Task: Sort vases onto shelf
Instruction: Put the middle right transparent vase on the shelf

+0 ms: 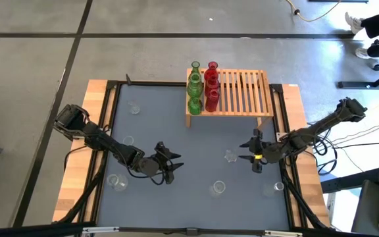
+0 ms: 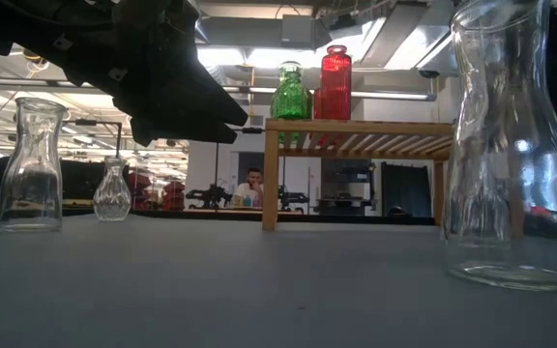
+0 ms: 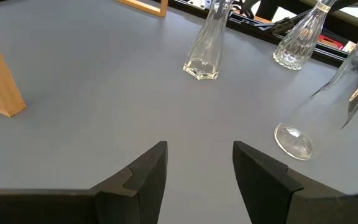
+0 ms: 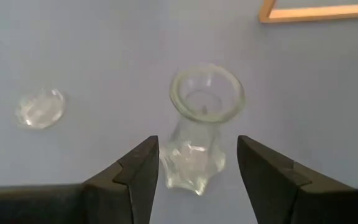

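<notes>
Vases (image 1: 202,86) grouped at shelf (image 1: 242,92) end, clear vase (image 4: 199,140) just ahead of right gripper's (image 4: 197,163) spread jaws, left gripper (image 3: 199,165) spread, empty

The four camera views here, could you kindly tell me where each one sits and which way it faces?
High view: overhead, straight down; both arms, slatted light-wood shelf.
Low view: tabletop height, facing the shelf; a dark arm overhead.
Left wrist view: on the left arm, over its open left gripper.
Right wrist view: on the right arm, its open right gripper pointing at a clear hexagonal-based glass vase.
Shared: that vase, high view.
</notes>
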Controlling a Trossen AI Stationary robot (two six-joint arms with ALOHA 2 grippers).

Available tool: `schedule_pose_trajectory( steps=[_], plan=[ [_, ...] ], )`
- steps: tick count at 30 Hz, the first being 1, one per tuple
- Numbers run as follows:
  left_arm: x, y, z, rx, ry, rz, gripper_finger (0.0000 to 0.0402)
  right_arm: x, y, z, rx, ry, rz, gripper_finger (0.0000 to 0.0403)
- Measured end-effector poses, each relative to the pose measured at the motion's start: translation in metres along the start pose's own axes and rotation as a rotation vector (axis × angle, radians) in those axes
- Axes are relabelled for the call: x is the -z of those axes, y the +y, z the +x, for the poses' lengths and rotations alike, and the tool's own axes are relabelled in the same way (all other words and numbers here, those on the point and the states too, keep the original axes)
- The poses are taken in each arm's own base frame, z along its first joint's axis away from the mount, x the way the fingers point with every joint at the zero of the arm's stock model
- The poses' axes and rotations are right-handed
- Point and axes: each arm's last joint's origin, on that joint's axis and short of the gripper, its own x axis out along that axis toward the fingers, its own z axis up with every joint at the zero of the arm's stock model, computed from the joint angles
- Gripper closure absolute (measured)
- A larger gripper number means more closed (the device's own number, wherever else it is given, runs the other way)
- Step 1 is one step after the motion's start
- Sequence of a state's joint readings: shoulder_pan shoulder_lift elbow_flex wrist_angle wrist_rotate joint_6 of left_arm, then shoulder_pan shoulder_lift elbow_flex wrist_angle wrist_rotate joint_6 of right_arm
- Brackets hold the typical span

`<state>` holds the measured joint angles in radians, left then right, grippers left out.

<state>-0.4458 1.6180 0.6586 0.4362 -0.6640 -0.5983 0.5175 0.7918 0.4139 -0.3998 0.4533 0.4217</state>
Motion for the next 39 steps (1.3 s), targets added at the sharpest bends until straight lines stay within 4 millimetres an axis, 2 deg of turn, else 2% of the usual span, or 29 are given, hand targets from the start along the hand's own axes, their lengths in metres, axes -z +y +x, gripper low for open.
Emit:
schedule_pose_trajectory(
  steps=[9,16,29,32,37,39],
  plan=[
    [0.0,0.0,0.0,0.0,0.0,0.0,0.0226,0.006,0.002,0.013,0.006,-0.166,0.005,0.02],
    [0.0,0.0,0.0,0.0,0.0,0.0,0.0226,0.005,0.001,0.013,0.056,-0.193,0.005,0.02],
    [0.0,0.0,0.0,-0.005,-0.004,-0.001,0.0226,0.001,0.01,0.029,0.078,-0.22,-0.053,0.0202],
    [0.0,0.0,0.0,-0.005,-0.005,-0.001,0.0226,0.002,0.01,0.029,0.081,-0.215,-0.057,0.0217],
    [0.0,0.0,0.0,-0.004,-0.004,0.002,0.0226,0.002,0.01,0.029,0.08,-0.211,-0.059,0.0276],
    [0.0,0.0,0.0,-0.004,-0.004,0.002,0.0226,0.002,0.01,0.029,0.081,-0.212,-0.059,0.0287]
  ],
)
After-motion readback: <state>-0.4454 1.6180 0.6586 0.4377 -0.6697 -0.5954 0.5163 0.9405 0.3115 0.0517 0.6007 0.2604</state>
